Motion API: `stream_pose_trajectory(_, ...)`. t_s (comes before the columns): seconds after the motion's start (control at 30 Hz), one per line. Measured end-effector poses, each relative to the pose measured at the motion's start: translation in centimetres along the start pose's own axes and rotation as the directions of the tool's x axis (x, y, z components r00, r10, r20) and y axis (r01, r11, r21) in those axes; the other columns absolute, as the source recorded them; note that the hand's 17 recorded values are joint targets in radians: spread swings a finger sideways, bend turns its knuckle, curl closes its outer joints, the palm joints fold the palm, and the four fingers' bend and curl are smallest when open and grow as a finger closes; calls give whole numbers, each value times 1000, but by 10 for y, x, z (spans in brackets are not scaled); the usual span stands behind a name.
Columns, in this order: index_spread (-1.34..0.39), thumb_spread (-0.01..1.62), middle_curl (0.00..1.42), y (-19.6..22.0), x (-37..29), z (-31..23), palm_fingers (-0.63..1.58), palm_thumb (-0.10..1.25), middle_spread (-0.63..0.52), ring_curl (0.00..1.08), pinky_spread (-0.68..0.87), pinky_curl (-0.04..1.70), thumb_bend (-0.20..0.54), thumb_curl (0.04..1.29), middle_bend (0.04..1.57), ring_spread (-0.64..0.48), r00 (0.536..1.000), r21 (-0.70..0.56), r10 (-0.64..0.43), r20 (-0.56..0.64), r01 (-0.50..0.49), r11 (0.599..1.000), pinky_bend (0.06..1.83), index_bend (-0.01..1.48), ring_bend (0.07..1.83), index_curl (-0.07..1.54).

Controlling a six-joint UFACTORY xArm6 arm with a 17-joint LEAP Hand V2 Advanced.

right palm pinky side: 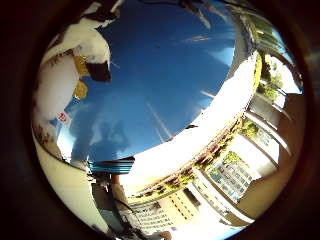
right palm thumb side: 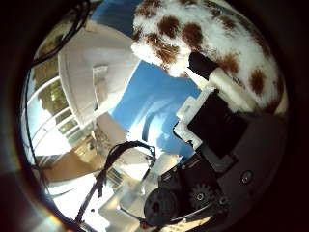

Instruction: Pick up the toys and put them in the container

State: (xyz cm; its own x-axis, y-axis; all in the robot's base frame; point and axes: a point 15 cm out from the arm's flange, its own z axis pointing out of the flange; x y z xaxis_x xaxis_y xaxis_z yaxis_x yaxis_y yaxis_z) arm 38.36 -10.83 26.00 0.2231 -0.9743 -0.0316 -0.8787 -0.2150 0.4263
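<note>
A white plush toy with brown spots [right palm thumb side: 208, 39] fills much of the right thumb side palm view, close to the palm. My right hand [right palm thumb side: 217, 126] has a white finger with a black tip [right palm thumb side: 200, 66] curled against the toy's edge, pinching it. Beneath lies a blue surface [right palm thumb side: 154, 106]. The right little finger side palm view shows white plush with yellow parts [right palm pinky side: 68, 72] beside a black fingertip [right palm pinky side: 98, 70], over the same kind of blue surface [right palm pinky side: 170, 70]. I cannot tell whether this is the same toy. Finger shadows fall on the blue.
A pale rim or edge [right palm pinky side: 205, 125] borders the blue surface. A white moulded object [right palm thumb side: 97, 63] stands beside the blue surface. Buildings and greenery [right palm pinky side: 225, 170] show beyond the edge.
</note>
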Motion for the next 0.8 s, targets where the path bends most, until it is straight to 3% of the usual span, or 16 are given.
stream_pose_trajectory(0.23,-956,1108,1074,60,-6,-90,894,1028,-260,764,174,709,-11,735,1113,-95,1000,90,-13,-18,15,996,1550,607,1462,272)
stream_pose_trajectory(0.4,-1031,1112,1115,92,-46,-156,854,999,-265,780,158,747,-15,765,1141,-102,996,179,-76,-36,82,980,1586,662,1482,316)
stream_pose_trajectory(0.57,-1087,1115,1141,96,-112,-186,824,976,-267,790,147,776,-13,789,1164,-105,981,276,-195,-19,192,942,1614,686,1505,367)
stream_pose_trajectory(0.8,-1148,1120,1161,65,-199,-203,788,966,-266,796,137,807,-12,820,1199,-105,969,343,-233,-80,247,907,1634,673,1542,458)
